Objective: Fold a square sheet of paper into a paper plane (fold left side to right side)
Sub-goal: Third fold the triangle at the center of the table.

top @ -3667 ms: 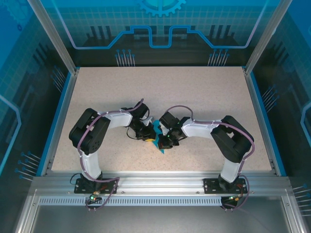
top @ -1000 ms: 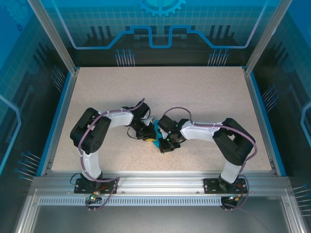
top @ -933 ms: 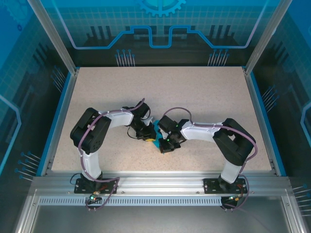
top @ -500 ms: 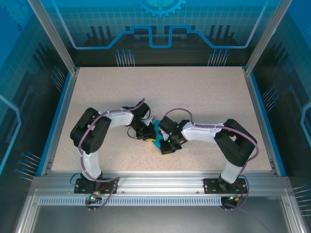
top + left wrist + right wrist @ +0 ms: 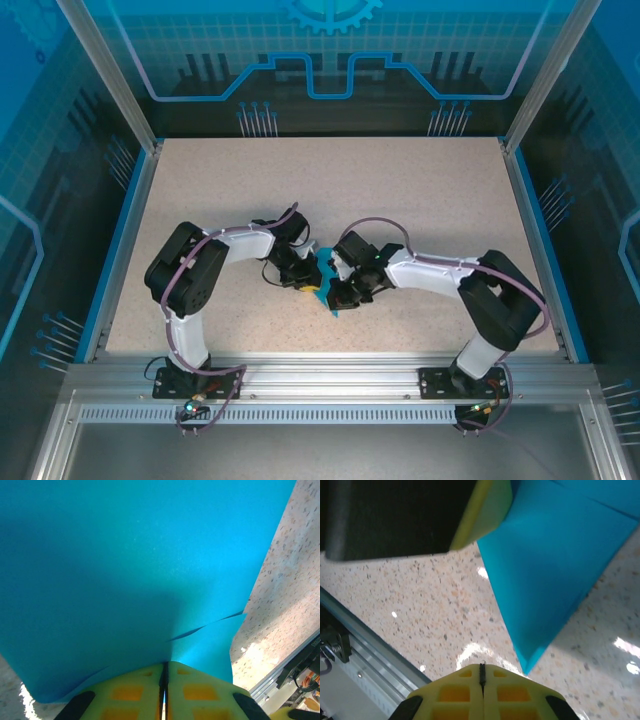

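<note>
The square sheet of paper is folded into a narrow teal dart with layered flaps, the paper plane [image 5: 323, 268] [image 5: 130, 570]. It lies on the table between the two arms, and its sharp tip [image 5: 527, 666] points toward the near edge. My left gripper [image 5: 308, 287] [image 5: 164, 666] is shut on the plane's left edge, with the paper running straight into its yellow fingertips. Just short of the sharp tip, low over the table, my right gripper [image 5: 338, 298] [image 5: 481, 669] is shut on nothing. In the right wrist view the left gripper's finger [image 5: 487, 507] rests on the paper.
The speckled tabletop [image 5: 400, 200] stretches wide behind the arms. A blue rim [image 5: 535, 230] and glass walls enclose it. An aluminium rail [image 5: 330, 375] runs along the near edge, on the near side of the right gripper [image 5: 365, 650].
The right arm's elbow has swung out to the right and its shut gripper has slid off the paper, uncovering the sharp tip. The left gripper keeps its hold, unmoved.
</note>
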